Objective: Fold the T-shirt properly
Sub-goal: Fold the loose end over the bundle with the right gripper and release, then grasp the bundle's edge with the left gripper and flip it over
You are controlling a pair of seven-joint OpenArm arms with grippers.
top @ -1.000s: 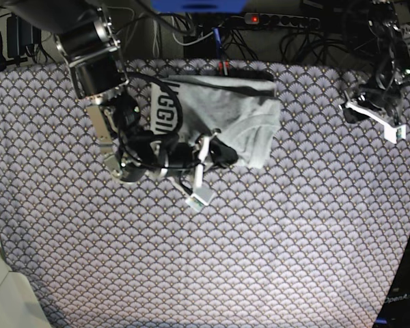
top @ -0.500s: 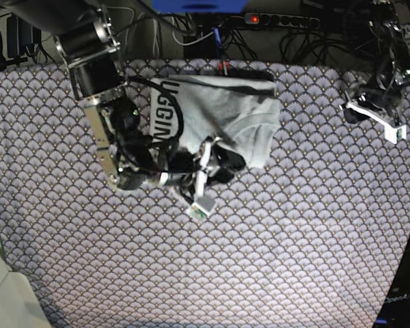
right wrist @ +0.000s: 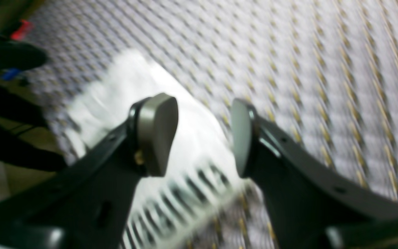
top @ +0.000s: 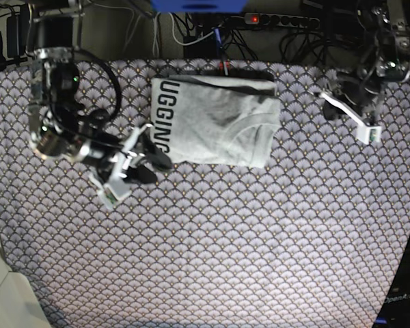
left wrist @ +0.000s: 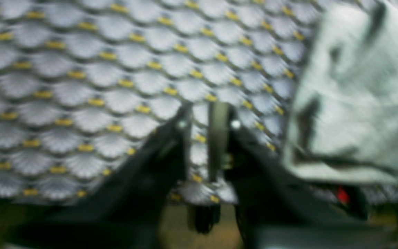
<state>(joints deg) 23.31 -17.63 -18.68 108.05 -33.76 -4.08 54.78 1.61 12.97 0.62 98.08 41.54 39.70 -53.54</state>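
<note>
The light grey T-shirt (top: 219, 121) lies folded into a rough rectangle at the back middle of the table, with the black letters "UGGING" along its left edge. My right gripper (top: 152, 168) hovers just off the shirt's lower left corner. In the right wrist view the right gripper (right wrist: 200, 135) is open and holds nothing, with the lettered shirt (right wrist: 171, 166) below it. My left gripper (top: 348, 113) is over the cloth to the right of the shirt. In the blurred left wrist view the left gripper (left wrist: 202, 119) has its fingers close together and empty, and the shirt (left wrist: 358, 97) lies off to its right.
A scallop-patterned purple-grey tablecloth (top: 246, 239) covers the whole table. A power strip (top: 280, 20) and tangled cables run behind the back edge. A pale surface (top: 3, 287) sits at the lower left corner.
My right gripper moved away from above the shirt's front edge, opened and drew back to the left. The shirt now lies flat and uncovered. The left gripper shut and shifted slightly left.
</note>
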